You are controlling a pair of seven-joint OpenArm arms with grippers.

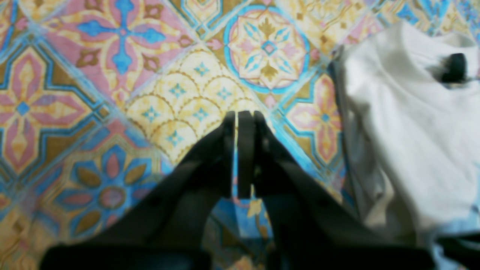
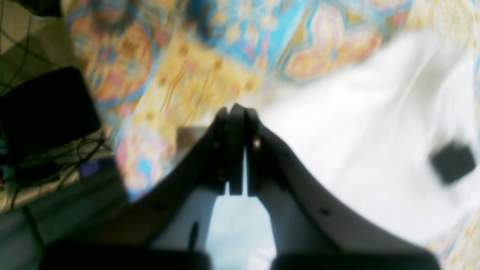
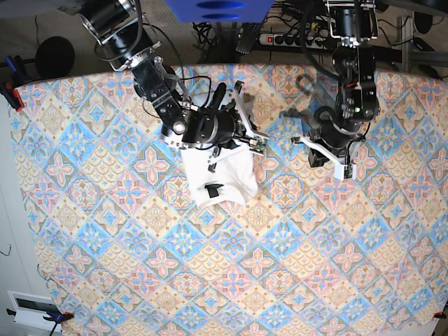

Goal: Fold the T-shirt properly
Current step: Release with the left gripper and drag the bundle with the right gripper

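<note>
- T-shirt [image 3: 218, 176]: one, white, lying as a long strip that runs on under the right arm on the patterned tablecloth [image 3: 140, 280], upper middle of the table. Plain side is up, with one small dark tag [image 3: 213, 189] showing on top; no print is visible.
- Right gripper [image 3: 253, 142]: jaws pressed together, nothing between them. In the base view it hangs over the shirt's middle, near its side edge; whether it touches the cloth I can't tell.
- Left gripper [image 1: 240, 116]: also closed and empty, over bare tablecloth, well apart from the shirt, which sits off to one side in its wrist view.
- Judgement: the fold looks only partly done; the shirt is still long, and its edges look uneven and the outline tapers. The step in hand is probably tidying up or backing the arms off.
- To do it well: lift the right arm straight up clear of the fabric before any sideways travel, so a finger doesn't drag a layer open. If squaring the edges, press flat with closed jaws rather than pinching.
- Keep the left arm out unless a corner needs holding.
- Count: one shirt, one tag, two arms, one tablecloth.
</note>
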